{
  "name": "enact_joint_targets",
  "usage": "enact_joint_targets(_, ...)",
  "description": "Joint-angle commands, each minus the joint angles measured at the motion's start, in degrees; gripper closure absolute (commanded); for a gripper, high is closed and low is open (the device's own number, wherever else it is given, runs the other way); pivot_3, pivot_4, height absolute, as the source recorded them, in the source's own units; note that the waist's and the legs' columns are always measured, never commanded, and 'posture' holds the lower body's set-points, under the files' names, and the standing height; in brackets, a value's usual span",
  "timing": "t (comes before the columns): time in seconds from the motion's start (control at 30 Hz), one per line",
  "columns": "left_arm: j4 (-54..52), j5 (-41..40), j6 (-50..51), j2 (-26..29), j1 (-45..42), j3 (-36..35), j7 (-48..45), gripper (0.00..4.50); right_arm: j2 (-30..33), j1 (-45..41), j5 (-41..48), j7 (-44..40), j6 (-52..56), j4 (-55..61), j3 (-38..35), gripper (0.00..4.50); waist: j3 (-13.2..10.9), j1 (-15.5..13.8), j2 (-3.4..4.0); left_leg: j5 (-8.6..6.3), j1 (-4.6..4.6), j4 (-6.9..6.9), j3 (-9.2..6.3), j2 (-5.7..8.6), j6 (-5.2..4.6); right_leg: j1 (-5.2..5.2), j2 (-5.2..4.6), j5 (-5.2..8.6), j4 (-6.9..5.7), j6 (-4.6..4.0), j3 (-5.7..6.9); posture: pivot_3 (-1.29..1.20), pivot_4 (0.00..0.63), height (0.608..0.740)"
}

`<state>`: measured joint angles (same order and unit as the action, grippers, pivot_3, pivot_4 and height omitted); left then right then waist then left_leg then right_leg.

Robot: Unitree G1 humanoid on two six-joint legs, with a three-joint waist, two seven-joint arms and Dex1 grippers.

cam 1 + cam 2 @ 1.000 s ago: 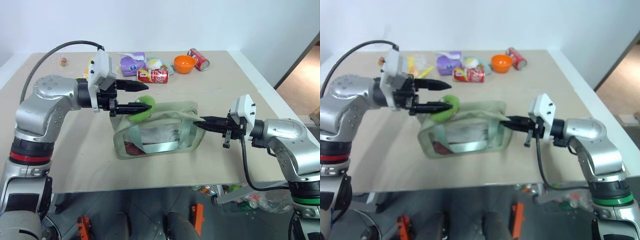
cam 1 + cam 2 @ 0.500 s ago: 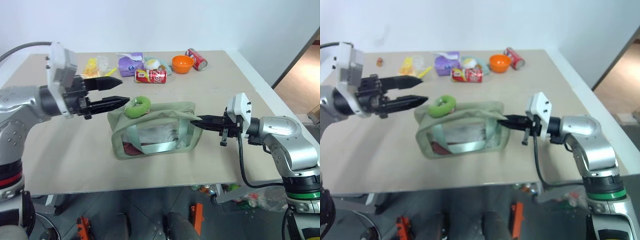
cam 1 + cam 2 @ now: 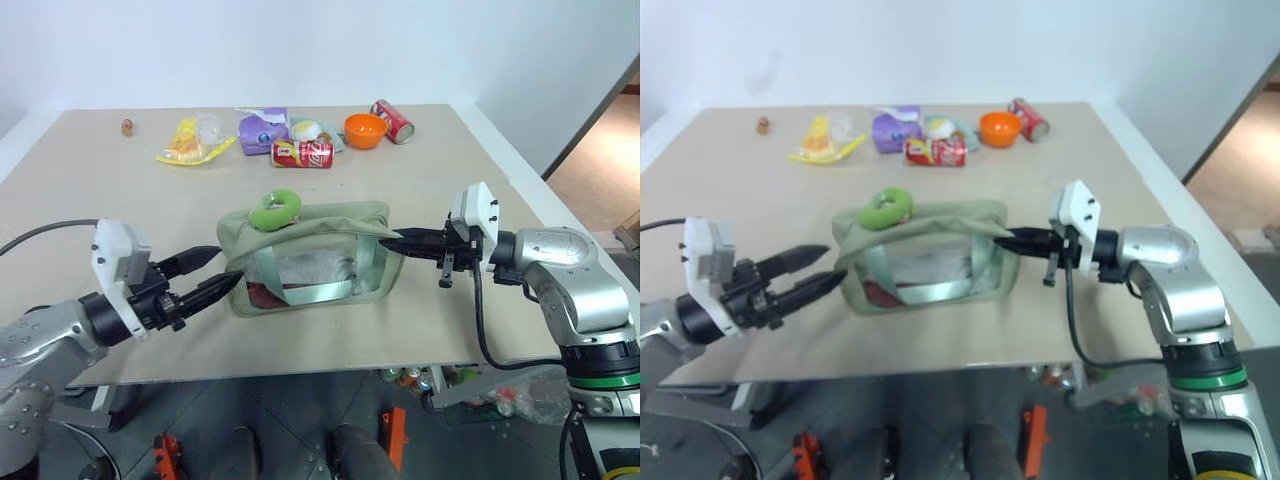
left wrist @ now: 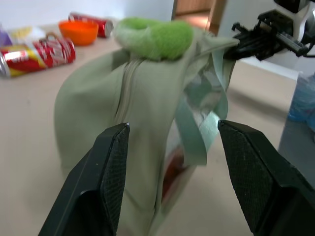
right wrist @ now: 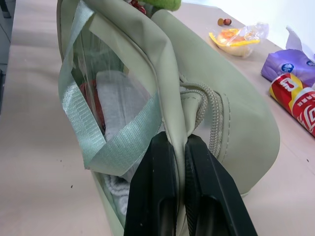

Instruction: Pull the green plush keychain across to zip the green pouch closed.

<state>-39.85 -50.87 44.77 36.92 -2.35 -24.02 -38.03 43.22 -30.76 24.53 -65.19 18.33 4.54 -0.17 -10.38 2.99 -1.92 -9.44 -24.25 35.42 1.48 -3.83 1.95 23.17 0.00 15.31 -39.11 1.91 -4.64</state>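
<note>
Left eye view: at frame centre on the beige worktop point(image 3: 120, 250), the green pouch point(image 3: 310, 262), standing upright with its clear window facing the camera. On its top edge toward the left end, the green plush keychain point(image 3: 275, 211), curled into a ring. At lower left, the left end effector point(image 3: 212, 276), fingers spread apart and empty, tips just short of the pouch's left end. At centre right, the right end effector point(image 3: 392, 240), clenched on the fabric at the pouch's right end. Along the upper part of the frame, a yellow packet point(image 3: 187, 140), a purple packet point(image 3: 264, 128), a red can point(image 3: 303, 152) lying on its side, an orange bowl point(image 3: 366, 128) and a second red can point(image 3: 396, 119).

Right eye view: same arrangement, pouch point(image 3: 925, 255) at centre, keychain point(image 3: 886, 206) on its upper left corner, left end effector point(image 3: 816, 268) released at lower left, right end effector point(image 3: 1003, 239) pinching the pouch's right end.

Left wrist view: two black fingers point(image 4: 106, 182) wide apart at the bottom, the pouch's end point(image 4: 142, 123) between and beyond them, untouched. At top centre, the keychain point(image 4: 155, 37) sitting on the zipper line. In the upper right corner, the right end effector point(image 4: 235, 47) on the far end of the pouch.

Right wrist view: black fingers point(image 5: 160, 191) pressed together on a fold of the pouch point(image 5: 221, 118) beside the zipper's end, webbing strap and window at left. At the top edge, a sliver of the keychain point(image 5: 162, 4).
</note>
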Motion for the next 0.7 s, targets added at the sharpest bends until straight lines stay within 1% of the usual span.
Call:
enact_joint_targets(0.03, -0.2, 2.7, -4.5, 0.3, -0.6, 1.3, 0.0, 1.54, -0.2, -1.2, 0.2, -1.0, -0.5, 0.6, 0.1, 4.50, 0.0, 0.0, 0.00, 0.00, 0.03, 0.00, 0.02, 0.00, 0.00, 0.00, 0.02, -0.01, 0.00, 0.01, -0.06, 0.00, 0.150, 0.740)
enact_joint_targets(0.07, 0.5, 3.1, -5.2, 0.1, -1.1, 1.9, 0.0, 1.54, -0.1, -1.3, 0.1, -1.0, -0.5, 0.6, 0.0, 4.50, 0.0, 0.0, 0.00, 0.00, 0.04, 0.00, 0.04, 0.00, 0.00, 0.01, 0.03, -0.02, 0.00, 0.01, -0.09, 0.00, 0.150, 0.740)
enact_joint_targets(0.17, 3.7, 6.9, -8.3, 0.4, -3.0, 5.0, -0.7, 2.33, 0.2, -0.8, 0.0, -1.0, -0.4, 1.1, -0.3, 4.50, 0.0, -0.1, 0.00, 0.00, 0.02, -0.02, 0.01, 0.00, 0.00, 0.02, 0.09, -0.01, 0.00, 0.02, -0.09, 0.00, 0.150, 0.740)
enact_joint_targets(0.2, 4.4, 7.7, -9.1, 0.4, -3.4, 5.8, -0.9, 2.74, 0.3, -0.6, 0.1, -0.9, -0.2, 1.4, -0.4, 4.50, 0.0, 0.0, 0.00, 0.00, 0.02, -0.02, 0.01, -0.01, 0.00, 0.03, 0.10, 0.00, 0.00, 0.01, -0.11, 0.00, 0.150, 0.740)
enact_joint_targets(0.3, 6.1, 9.4, -10.7, 0.5, -4.2, 7.7, -1.7, 3.66, 0.7, 0.2, 0.4, -0.9, 0.2, 2.3, -0.9, 4.50, 0.0, 0.0, 0.00, -0.01, 0.00, -0.05, 0.04, -0.01, 0.01, 0.07, 0.12, 0.01, 0.00, 0.07, -0.17, 0.00, 0.150, 0.740)
enact_joint_targets(0.37, 6.8, 10.2, -11.3, 1.0, -4.1, 8.7, -2.4, 4.44, 1.3, 0.8, 1.1, -1.2, 1.2, 3.1, -1.2, 4.50, 0.0, -0.1, 0.00, -0.03, -0.01, -0.06, 0.04, -0.01, 0.02, 0.07, 0.11, -0.06, 0.00, 0.28, -0.17, 0.00, 0.150, 0.740)
enact_joint_targets(0.5, 7.6, 10.1, -11.5, 1.0, -4.4, 9.8, -3.4, 4.47, 2.6, 1.7, 4.5, -1.1, 6.2, 5.1, -3.0, 4.50, 0.0, -0.1, 0.01, -0.05, -0.02, -0.08, 0.04, -0.01, 0.02, 0.07, 0.10, -0.02, 0.01, 0.30, -0.17, 0.00, 0.150, 0.740)
enact_joint_targets(0.6, 7.6, 10.0, -11.7, 1.1, -4.4, 10.2, -3.7, 4.50, 4.7, 1.9, 4.7, -2.2, 6.8, 6.1, -3.7, 3.39, 0.0, -0.3, 0.00, -0.05, -0.04, -0.07, 0.03, 0.02, 0.02, 0.06, 0.07, -0.02, 0.01, 0.32, -0.16, 0.00, 0.150, 0.740)
enact_joint_targets(0.63, 7.7, 9.9, -11.7, 1.1, -4.4, 10.4, -3.9, 4.50, 5.5, 1.1, 4.3, -2.3, 6.2, 5.8, -4.0, 3.12, 0.0, -0.3, 0.01, -0.05, -0.04, -0.06, 0.03, 0.03, 0.02, 0.06, 0.05, -0.01, 0.01, 0.32, -0.16, 0.00, 0.150, 0.740)
enact_joint_targets(0.67, 7.7, 10.0, -11.7, 1.2, -4.4, 10.6, -4.0, 4.50, 6.2, -0.3, 4.6, -2.2, 7.0, 5.4, -4.6, 2.72, 0.0, -0.3, 0.01, -0.05, -0.05, -0.05, 0.05, 0.06, 0.02, 0.06, 0.02, 0.03, 0.02, 0.26, -0.17, 0.00, 0.150, 0.740)
enact_joint_targets(0.7, 7.7, 10.0, -11.7, 1.3, -4.4, 10.7, -4.2, 4.50, 6.8, -2.6, 5.8, -2.0, 8.9, 5.1, -5.1, 2.43, 0.0, -0.3, 0.03, -0.05, -0.05, -0.05, 0.05, 0.08, 0.02, 0.06, 0.00, 0.07, 0.02, 0.20, -0.17, 0.00, 0.150, 0.740)
